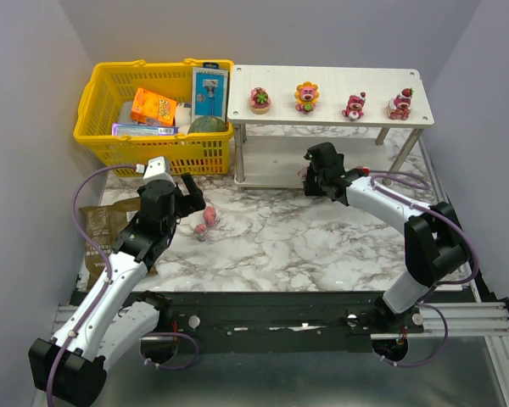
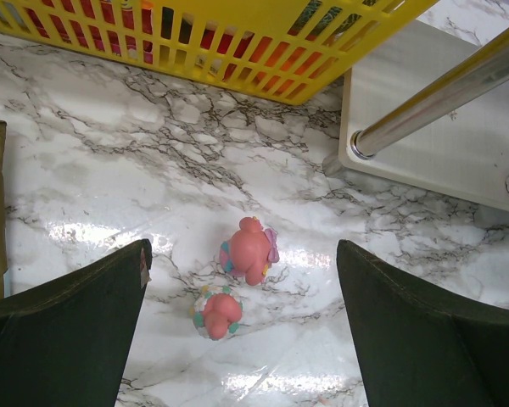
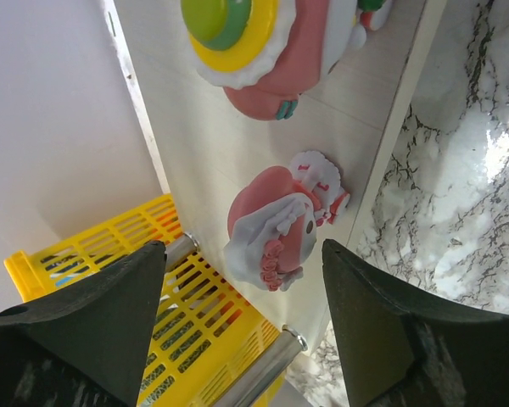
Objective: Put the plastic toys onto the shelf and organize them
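The white shelf (image 1: pixel 326 83) carries several pink bear toys on its top board, among them one with yellow petals (image 1: pixel 306 96) and one at the right end (image 1: pixel 399 104). Two pink toys (image 1: pixel 210 218) lie on the marble in front of the basket. My left gripper (image 1: pixel 189 197) hovers open over them; its wrist view shows them (image 2: pixel 250 248) (image 2: pixel 217 312) between the fingers, untouched. My right gripper (image 1: pixel 312 175) is open at the lower tier (image 3: pixel 178 127), where a veiled pink toy (image 3: pixel 284 225) and a yellow-hatted one (image 3: pixel 254 42) sit, apart from the fingers.
A yellow mesh basket (image 1: pixel 102 85) with an orange box (image 1: pixel 153 107) and other packaged goods stands left of the shelf. A brown pouch (image 1: pixel 97 229) lies at the table's left edge. Grey walls close in on the left and right.
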`<state>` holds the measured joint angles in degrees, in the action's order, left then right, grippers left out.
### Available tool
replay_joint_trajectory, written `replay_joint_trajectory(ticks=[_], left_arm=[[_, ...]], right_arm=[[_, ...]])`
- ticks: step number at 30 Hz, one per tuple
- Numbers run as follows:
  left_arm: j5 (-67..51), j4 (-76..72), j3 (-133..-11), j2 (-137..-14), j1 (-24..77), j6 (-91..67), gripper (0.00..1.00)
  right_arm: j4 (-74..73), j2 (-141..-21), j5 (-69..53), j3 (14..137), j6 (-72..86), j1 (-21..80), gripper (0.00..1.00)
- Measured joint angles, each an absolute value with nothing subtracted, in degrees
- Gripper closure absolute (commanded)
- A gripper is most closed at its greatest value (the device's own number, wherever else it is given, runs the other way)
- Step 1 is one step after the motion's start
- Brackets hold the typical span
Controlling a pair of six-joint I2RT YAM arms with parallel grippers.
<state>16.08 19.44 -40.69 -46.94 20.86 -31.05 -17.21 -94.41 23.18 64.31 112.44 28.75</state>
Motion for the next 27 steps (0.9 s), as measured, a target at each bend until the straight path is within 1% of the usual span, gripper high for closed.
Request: replay_joint_trajectory(ticks=[18,27], left_arm=[[16.03,19.42,-40.69,-46.5,20.86,-31.07,0.01],[16.01,19.38,-40.69,-46.5,20.86,-31.07,0.01]], right_arm=[[-10.33,-93.17,17.3,62.28,103.68,28.82,0.16],[-8.54,-91.48,15.46,61.93,98.85,31.97,0.16]])
